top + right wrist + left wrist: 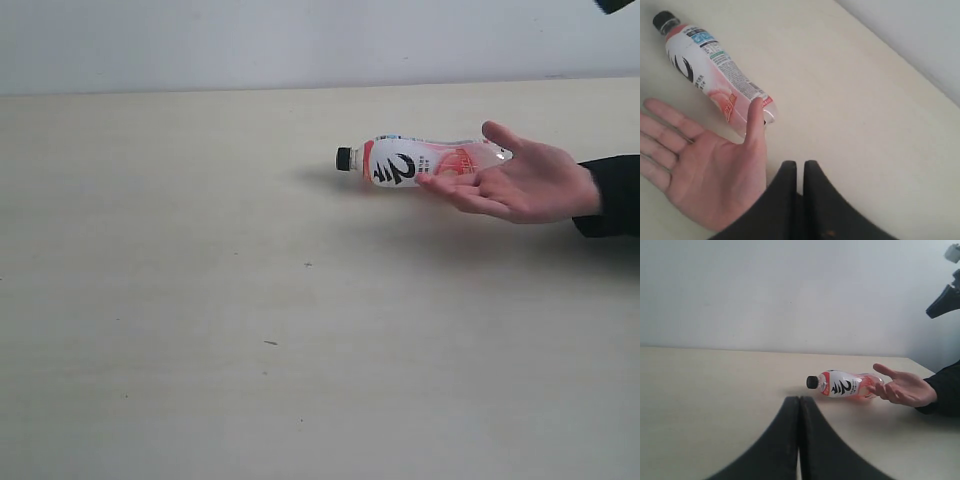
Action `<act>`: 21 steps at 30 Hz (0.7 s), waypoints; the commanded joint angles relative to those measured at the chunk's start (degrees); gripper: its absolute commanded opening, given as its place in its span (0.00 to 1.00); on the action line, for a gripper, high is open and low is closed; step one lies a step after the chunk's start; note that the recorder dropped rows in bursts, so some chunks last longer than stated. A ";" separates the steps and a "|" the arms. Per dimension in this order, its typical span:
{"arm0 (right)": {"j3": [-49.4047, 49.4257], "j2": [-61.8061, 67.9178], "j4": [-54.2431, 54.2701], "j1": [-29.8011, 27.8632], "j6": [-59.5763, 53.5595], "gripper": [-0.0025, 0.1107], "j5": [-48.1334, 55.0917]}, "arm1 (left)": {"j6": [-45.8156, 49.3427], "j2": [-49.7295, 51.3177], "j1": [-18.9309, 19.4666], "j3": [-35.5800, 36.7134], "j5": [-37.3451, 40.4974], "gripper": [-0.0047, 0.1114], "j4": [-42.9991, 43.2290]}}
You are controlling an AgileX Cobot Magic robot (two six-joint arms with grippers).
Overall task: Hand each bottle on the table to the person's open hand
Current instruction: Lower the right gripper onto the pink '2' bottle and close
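A person's open hand (530, 185) beside one pink bottle (420, 162) lying on the table (250, 330).

The palm faces up, fingers spread, gripping nothing; the bottle lies just beyond the thumb, possibly touching, long axis running away from the hand, black cap farthest; one bottle, one hand; the right gripper (800, 167), jaws nearly closed and empty, hangs nearer than the left gripper (799, 402), shut and empty.

Ext high; wrists well above table, shared bottle (415, 162)
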 commanded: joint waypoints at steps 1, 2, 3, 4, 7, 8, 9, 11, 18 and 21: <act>-6.41 7.93 -1.79 4.90 -6.37 0.14 -0.92 | 0.24 -0.37 0.13 0.17 -0.40 0.04 0.20; -7.82 9.78 -3.01 6.06 -6.50 0.15 -1.54 | 0.24 -0.37 0.13 0.17 -0.40 0.04 0.20; -9.27 11.26 -4.33 7.18 -6.50 0.16 -1.65 | 0.24 -0.37 0.13 0.17 -0.40 0.04 0.20; -10.79 13.12 -6.51 8.36 -6.39 0.16 -1.26 | 0.24 -0.37 0.13 0.17 -0.40 0.04 0.20; -14.67 18.56 -14.40 11.52 -3.99 0.17 0.54 | 0.24 -0.37 0.13 0.17 -0.40 0.04 0.20; -15.70 20.07 -17.11 12.48 -3.21 0.17 0.54 | 0.24 -0.37 0.13 0.17 -0.40 0.04 0.20; -16.51 21.36 -19.29 13.31 -3.21 0.17 0.54 | 0.24 -0.37 0.13 0.17 -0.40 0.04 0.20; -17.51 23.12 -20.63 14.55 -3.33 0.21 0.54 | 0.24 -0.37 0.13 0.17 -0.40 0.04 0.20; -17.79 24.83 -15.08 16.63 -8.63 0.51 -2.44 | 0.24 -0.37 0.13 0.17 -0.40 0.04 0.20; -17.79 24.83 -11.00 16.95 -10.19 0.62 -2.10 | 0.24 -0.37 0.13 0.17 -0.40 0.04 0.20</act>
